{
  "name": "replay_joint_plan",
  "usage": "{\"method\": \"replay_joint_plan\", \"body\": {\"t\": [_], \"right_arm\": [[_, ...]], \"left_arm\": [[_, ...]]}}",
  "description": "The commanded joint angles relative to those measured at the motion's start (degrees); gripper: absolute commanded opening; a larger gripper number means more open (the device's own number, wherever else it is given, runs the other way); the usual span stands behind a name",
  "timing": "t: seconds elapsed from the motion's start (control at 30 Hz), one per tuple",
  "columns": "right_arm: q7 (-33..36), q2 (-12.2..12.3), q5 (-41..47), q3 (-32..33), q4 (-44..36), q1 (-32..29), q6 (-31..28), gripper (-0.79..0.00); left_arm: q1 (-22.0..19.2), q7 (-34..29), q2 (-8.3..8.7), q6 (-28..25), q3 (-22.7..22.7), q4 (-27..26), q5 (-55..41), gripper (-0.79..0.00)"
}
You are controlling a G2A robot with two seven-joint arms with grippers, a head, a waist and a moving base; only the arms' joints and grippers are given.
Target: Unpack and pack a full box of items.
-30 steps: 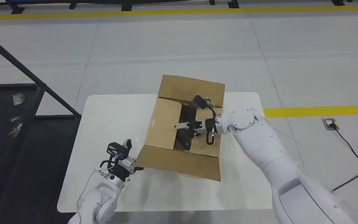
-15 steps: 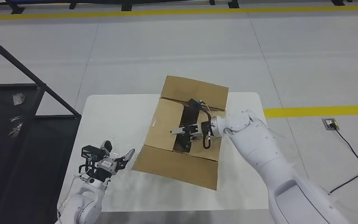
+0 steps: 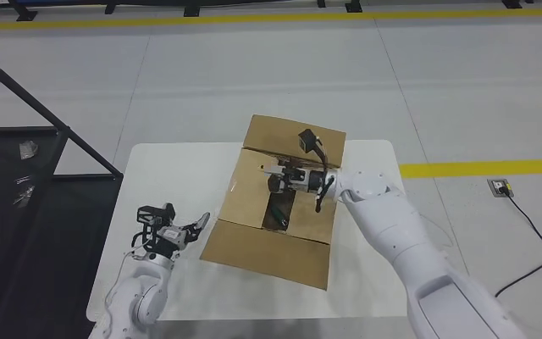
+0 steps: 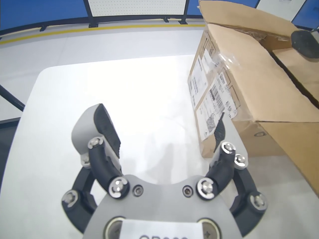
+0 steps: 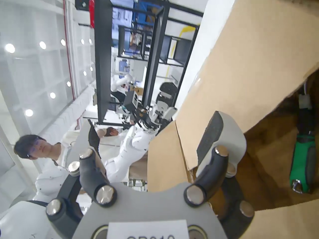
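— Where is the brown cardboard box (image 3: pixel 269 247)?

— On the white table (image 3: pixel 169 178), towards its far right part, with its top flaps folded open. One side wall carries white paper labels (image 4: pixel 206 100) under clear tape.

— And the right claw?

— The right gripper (image 3: pixel 278 178) hangs over the box's open top, above the gap between the flaps. Its fingers are spread wide and hold nothing. In its wrist view, one grey fingertip (image 5: pixel 219 130) sits in front of a cardboard flap, and I cannot tell whether it touches it.

— Anything inside?

— A green-and-black tool handle (image 5: pixel 301 162) lies down in the box, with a small metal ring at its end. From above it reads as a dark shape (image 3: pixel 278 215) in the opening.

— The left side?

— The left gripper (image 4: pixel 159 118) is low over the table, just beside the box's near left corner. Its jaws are wide apart and empty, with one black ribbed pad (image 4: pixel 107 125) facing the labelled wall.
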Motion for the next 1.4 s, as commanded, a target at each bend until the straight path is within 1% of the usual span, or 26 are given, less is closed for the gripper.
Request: {"method": "replay_joint_plan", "body": {"t": [0.0,0.2,0.27,0.33,0.43,0.57,0.8,0.83,1.0,1.27,1.37], "right_arm": [[-0.1,0.0,0.0,0.0,0.0,0.0,0.2,0.000],[-0.1,0.0,0.0,0.0,0.0,0.0,0.2,0.000],[-0.4,0.0,-0.1,0.0,-0.2,-0.2,0.3,0.000],[-2.6,0.4,-2.5,-0.2,-1.1,-0.8,1.5,0.000],[-4.2,1.1,-6.3,-0.7,-1.8,-0.8,4.8,0.000],[-1.5,2.0,-8.6,-0.6,-2.7,-0.8,8.9,0.000],[4.4,3.0,-8.5,0.4,-5.8,-2.3,10.0,0.000],[4.9,3.0,-8.5,0.5,-6.4,-2.5,10.3,0.000],[5.0,2.8,-9.5,0.1,-7.9,-3.1,11.6,0.000],[5.9,1.9,-11.1,-1.3,-8.8,-3.0,13.3,0.000],[6.3,1.5,-12.1,-2.0,-8.6,-2.7,14.2,0.000]], "left_arm": [[-1.9,-0.5,-0.34,1.2,1.6,1.6,0.4,0.000],[-5.9,-1.1,-1.20,3.9,4.7,5.7,1.5,0.000],[-6.4,-1.0,-1.33,3.5,5.3,6.4,1.8,0.000],[-6.4,-0.7,-1.35,2.7,5.5,6.5,2.3,0.000],[-5.7,0.2,-1.23,1.1,5.4,6.0,2.9,0.000],[-4.4,0.8,-0.97,-1.0,4.6,5.0,3.6,0.000],[-1.8,3.4,-0.57,-4.7,3.4,2.9,4.1,0.000],[-1.4,3.6,-0.46,-6.1,3.2,2.6,4.0,0.000],[0.3,4.2,-0.07,-9.8,2.4,1.2,4.5,0.000],[2.4,5.4,0.30,-12.1,2.3,-0.4,7.1,0.000],[3.5,6.7,0.48,-12.5,1.2,-1.1,6.5,0.000]]}}
